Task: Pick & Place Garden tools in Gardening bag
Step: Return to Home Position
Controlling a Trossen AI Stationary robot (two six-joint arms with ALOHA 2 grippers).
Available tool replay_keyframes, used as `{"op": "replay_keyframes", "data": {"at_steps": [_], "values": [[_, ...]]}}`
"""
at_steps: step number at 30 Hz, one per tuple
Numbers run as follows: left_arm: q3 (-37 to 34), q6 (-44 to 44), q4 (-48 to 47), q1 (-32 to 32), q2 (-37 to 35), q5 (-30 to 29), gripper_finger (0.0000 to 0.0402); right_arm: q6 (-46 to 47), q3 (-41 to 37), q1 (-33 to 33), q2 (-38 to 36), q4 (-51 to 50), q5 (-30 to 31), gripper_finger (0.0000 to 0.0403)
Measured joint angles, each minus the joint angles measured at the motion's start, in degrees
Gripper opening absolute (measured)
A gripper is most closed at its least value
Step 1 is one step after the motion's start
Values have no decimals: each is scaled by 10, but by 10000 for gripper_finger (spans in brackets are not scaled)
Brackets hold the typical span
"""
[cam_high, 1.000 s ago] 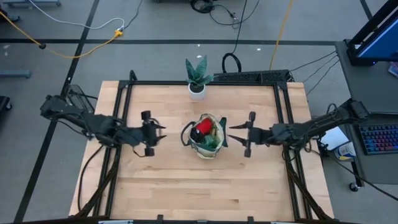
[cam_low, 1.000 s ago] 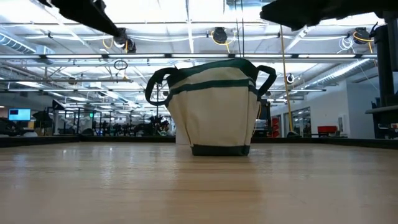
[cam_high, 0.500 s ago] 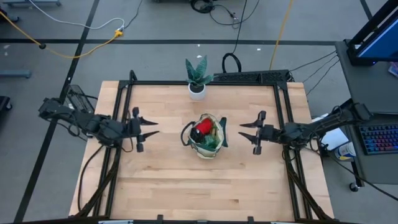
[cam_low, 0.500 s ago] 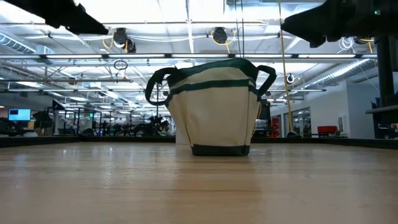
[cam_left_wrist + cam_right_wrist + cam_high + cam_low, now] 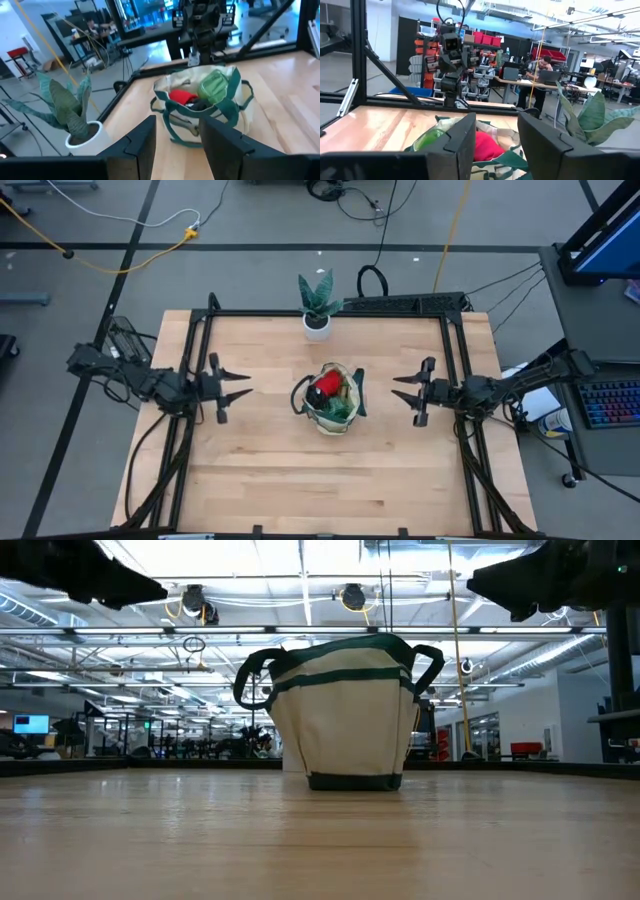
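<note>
The beige gardening bag (image 5: 333, 400) with dark green trim stands upright on its base at the table's middle (image 5: 345, 715). Inside it show a red item (image 5: 182, 96) and a green spray bottle (image 5: 214, 85), garden tools. My left gripper (image 5: 240, 385) hovers open to the bag's left, pointing at it. My right gripper (image 5: 402, 392) hovers open to the bag's right, likewise pointing at it. Both stand well clear of the bag and hold nothing.
A green plant in a white pot (image 5: 317, 305) stands at the table's far edge, behind the bag. A black frame (image 5: 330, 313) borders the far and side edges. Bare wooden tabletop (image 5: 330, 480) lies in front of the bag.
Both grippers have drawn back from the bag, the left toward the table's left edge and the right toward its right edge. The left one has tipped up toward level. The bag has stayed still.
</note>
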Motion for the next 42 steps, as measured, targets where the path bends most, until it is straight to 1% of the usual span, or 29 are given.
{"op": "replay_keyframes", "data": {"at_steps": [8,11,14,18,28,31,36,42], "values": [[-92,-13,99,0,-40,0,157,-7,0,0,-15,-22,1,139],[-116,-1,145,0,-44,0,157,-7,0,0,-25,-28,1,139],[-130,6,176,0,-44,0,157,7,0,0,-40,-60,1,139],[-135,-7,174,0,-44,0,157,35,0,0,-49,-91,1,139],[-135,4,173,0,-44,5,157,38,0,0,-75,-138,1,139],[-135,7,173,0,-44,5,157,38,0,0,-90,-146,0,139],[-135,12,173,0,-44,5,157,40,0,0,-121,-192,0,139],[-134,17,173,0,-44,5,157,41,0,0,-160,-225,0,139]]}}
